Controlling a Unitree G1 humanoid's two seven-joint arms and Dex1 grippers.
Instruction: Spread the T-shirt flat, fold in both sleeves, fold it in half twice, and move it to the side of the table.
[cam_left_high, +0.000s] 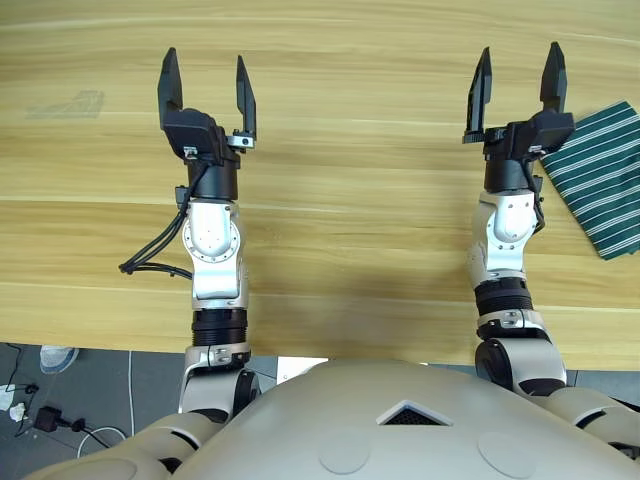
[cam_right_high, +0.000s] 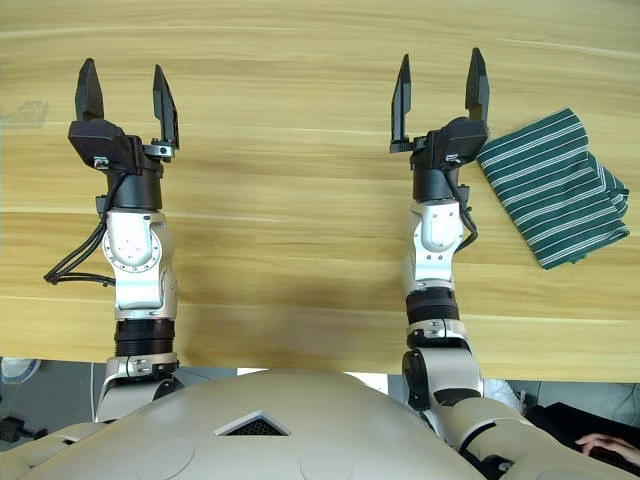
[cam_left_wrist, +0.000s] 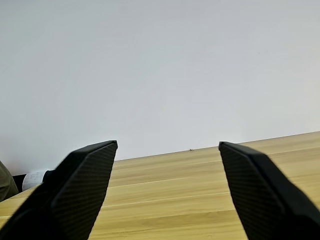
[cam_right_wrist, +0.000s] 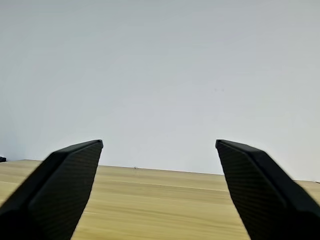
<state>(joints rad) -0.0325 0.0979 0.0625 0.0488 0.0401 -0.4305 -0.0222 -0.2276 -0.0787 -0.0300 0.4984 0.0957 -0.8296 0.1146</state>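
T-shirt (cam_right_high: 555, 190): you have it folded into a compact green striped bundle, lying at the table's (cam_right_high: 300, 60) right edge.
Right gripper (cam_right_high: 440, 85): fingers spread wide, holding nothing; it sits just beside the shirt, on its inner side.
Left gripper (cam_right_high: 123, 90): fingers spread wide, holding nothing; toward the table's left side, well apart from the shirt.
Table: light wood boards.

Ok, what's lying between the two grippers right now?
Nothing: only bare table between the left gripper and right gripper, as both eye views show. The folded T-shirt lies outside them, to the robot's right.
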